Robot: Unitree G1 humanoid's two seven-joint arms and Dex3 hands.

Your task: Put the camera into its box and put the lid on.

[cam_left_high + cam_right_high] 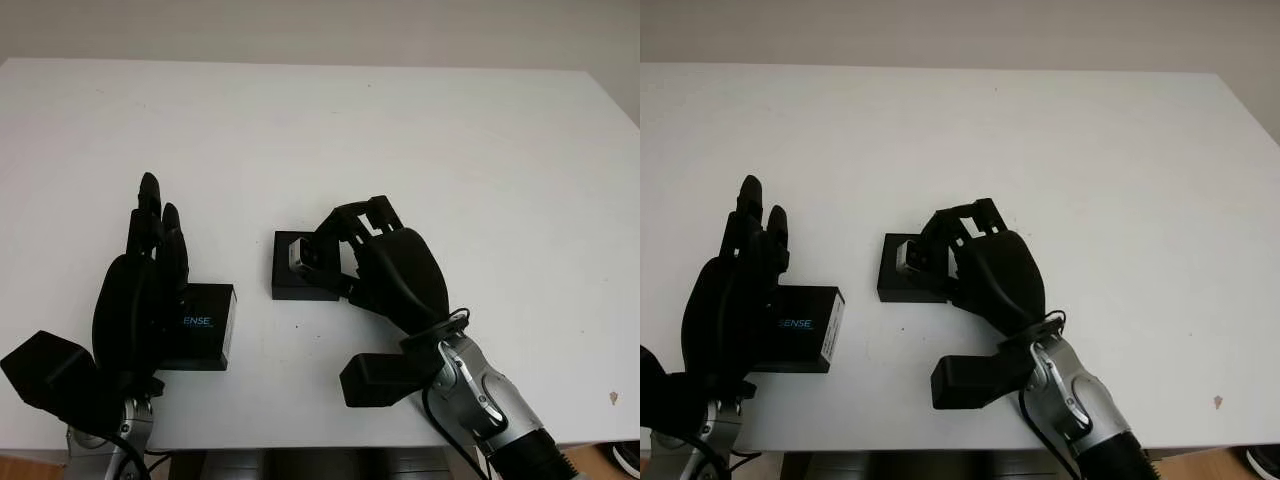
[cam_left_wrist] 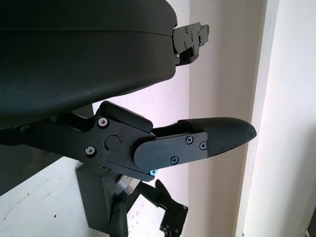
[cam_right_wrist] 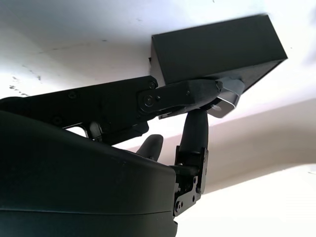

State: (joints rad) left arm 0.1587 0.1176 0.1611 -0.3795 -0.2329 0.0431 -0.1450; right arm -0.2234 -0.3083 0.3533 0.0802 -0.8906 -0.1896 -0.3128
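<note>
A small silver camera (image 1: 300, 256) sits in the open black box (image 1: 287, 287) at the middle of the white table (image 1: 420, 130). My right hand (image 1: 326, 243) reaches over the box from the right, its fingers curled around the camera. The right wrist view has the box (image 3: 217, 47) from the side, with the camera (image 3: 230, 98) at its top edge between my fingers (image 3: 193, 129). The black lid (image 1: 206, 325), printed "ENSE", lies flat to the left of the box. My left hand (image 1: 152, 262) is open over the lid's left part and holds nothing.
The table's near edge runs just below both forearms. Bare white surface stretches behind and to the right of the box. A small dark speck (image 1: 613, 398) marks the table near the front right corner.
</note>
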